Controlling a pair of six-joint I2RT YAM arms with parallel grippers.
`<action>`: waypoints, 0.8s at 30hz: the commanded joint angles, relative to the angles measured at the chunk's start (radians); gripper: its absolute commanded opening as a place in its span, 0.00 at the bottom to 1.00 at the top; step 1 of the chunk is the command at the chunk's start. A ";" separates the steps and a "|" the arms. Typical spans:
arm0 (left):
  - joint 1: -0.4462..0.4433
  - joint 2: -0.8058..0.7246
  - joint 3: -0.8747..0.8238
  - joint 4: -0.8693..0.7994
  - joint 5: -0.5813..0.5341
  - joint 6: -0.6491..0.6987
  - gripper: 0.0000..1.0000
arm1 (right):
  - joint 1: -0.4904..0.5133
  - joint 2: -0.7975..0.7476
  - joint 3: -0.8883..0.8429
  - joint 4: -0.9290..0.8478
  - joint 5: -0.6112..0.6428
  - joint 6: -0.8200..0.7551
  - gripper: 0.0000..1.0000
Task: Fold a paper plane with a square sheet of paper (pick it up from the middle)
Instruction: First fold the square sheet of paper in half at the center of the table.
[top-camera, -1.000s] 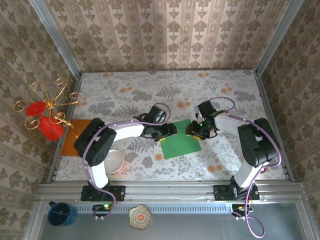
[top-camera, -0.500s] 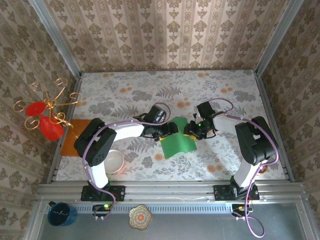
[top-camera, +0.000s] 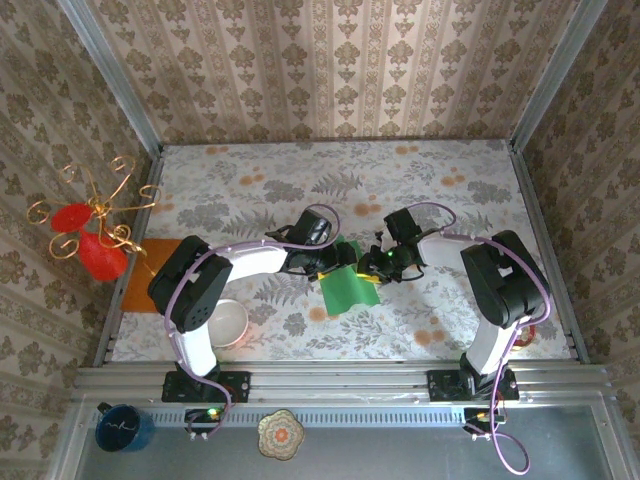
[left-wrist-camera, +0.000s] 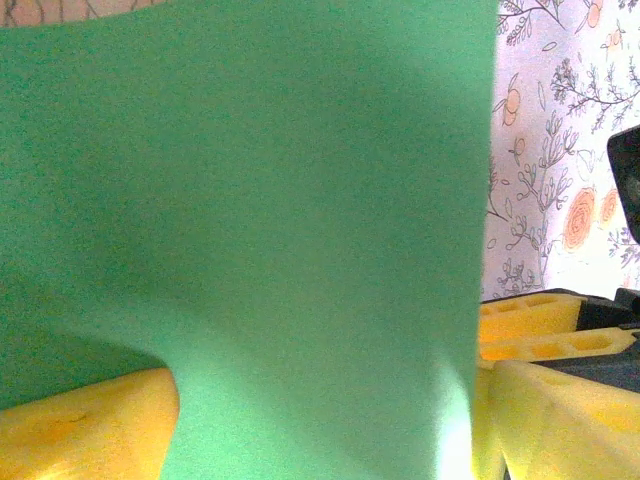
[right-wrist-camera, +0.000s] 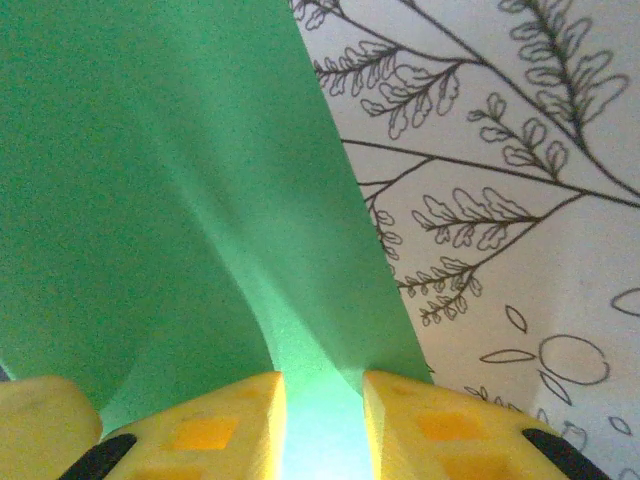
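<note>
- Square sheet (top-camera: 349, 290): green, mid-bench (top-camera: 450, 190), between both arms' jaws.
- R jaws: nearly together, pinching a raised ridge of the sheet at its right edge.
- L jaws: wide apart, sheet draped across them, not clamped.
- Sheet buckled, no point formed; near part wavy too, far part lifted.
- Surroundings: orange sheet (top-camera: 150, 275) and white bowl (top-camera: 228, 322) to the left, well apart; nothing btwn.

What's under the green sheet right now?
Floral table cover shows all round the square sheet of paper; whatever lies beneath is covered. Its edge is lifted, pinched in the right hand; the left hand stands open around it.
</note>
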 joint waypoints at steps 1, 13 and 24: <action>0.005 0.025 -0.001 -0.041 -0.017 -0.003 0.79 | 0.011 0.028 -0.032 -0.018 -0.009 0.023 0.30; 0.038 -0.045 0.004 -0.011 0.007 0.062 0.37 | -0.070 -0.157 -0.103 0.085 -0.032 0.043 0.37; 0.194 -0.271 -0.053 0.209 0.275 0.072 0.32 | -0.161 -0.287 -0.089 0.310 -0.264 0.068 0.79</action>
